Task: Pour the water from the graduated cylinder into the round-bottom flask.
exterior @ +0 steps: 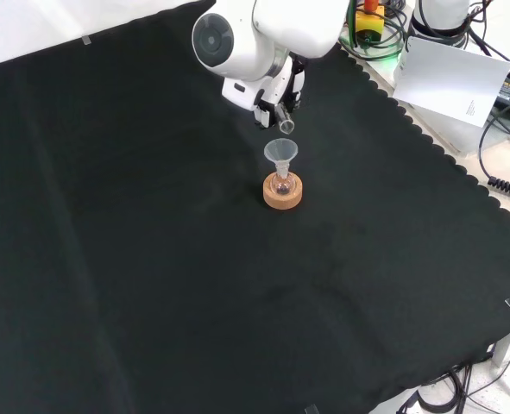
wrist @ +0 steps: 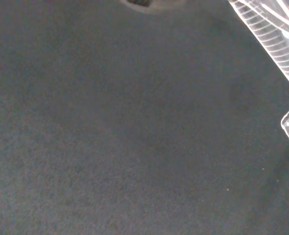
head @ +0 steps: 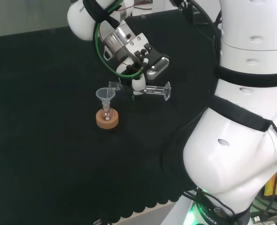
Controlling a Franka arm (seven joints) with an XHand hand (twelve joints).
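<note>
the robot arm's white links [head: 241, 140] loom nearest in the head view, over the black-clothed worktop [head: 44, 164]. the hand [head: 138, 84] grasps the graduated cylinder [head: 150, 90], tipped on its side, mouth just above the funnel [head: 105, 95]. below the hand and to its left in that view, the round-bottom flask [head: 107, 114] stands in a cork ring [head: 107, 120], funnel in its neck.

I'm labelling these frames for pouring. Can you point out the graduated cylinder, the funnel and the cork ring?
graduated cylinder [head: 150, 89], head view, on the tube's middle, lying nearly level.
funnel [head: 105, 94], head view, on the cone's wide upper part.
cork ring [exterior: 283, 197], front view, on the ring's near side wall.
</note>
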